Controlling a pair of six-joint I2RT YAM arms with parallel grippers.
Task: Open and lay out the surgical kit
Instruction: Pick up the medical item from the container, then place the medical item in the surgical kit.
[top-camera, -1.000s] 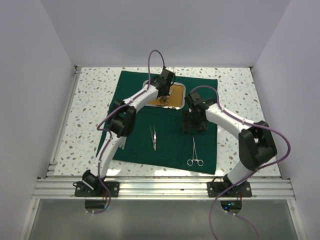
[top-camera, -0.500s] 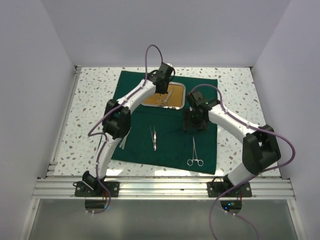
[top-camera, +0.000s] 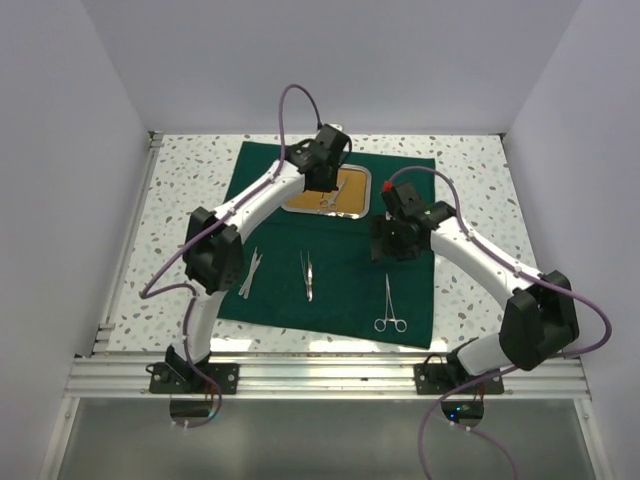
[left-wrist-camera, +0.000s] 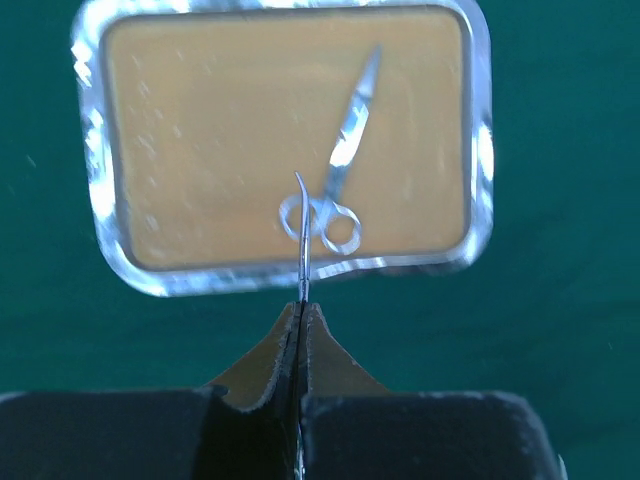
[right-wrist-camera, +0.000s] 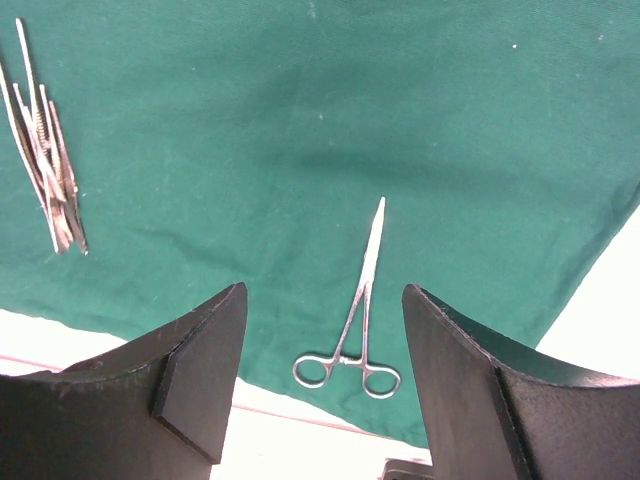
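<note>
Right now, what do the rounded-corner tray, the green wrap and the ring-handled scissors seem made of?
Rounded-corner tray: probably polished steel, rim mirror-bright; its orange-brown floor is matte, material unclear. Dark green wrap: matte cloth, softly creased. Ring-handled scissors in the tray: shiny silver metal, glinting.

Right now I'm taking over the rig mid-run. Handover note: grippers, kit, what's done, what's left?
Left gripper: shut on a thin curved silver instrument, held above the tray. It shows edge-on, so its type is unclear.
Right gripper: open and empty, hovering over the forceps.
Done: green cloth is spread flat. The forceps, tweezers and another slim tool lie on it in a row in front of the tray.
Left: set the held instrument down on the cloth, then lift the ring-handled scissors out of the tray.
</note>
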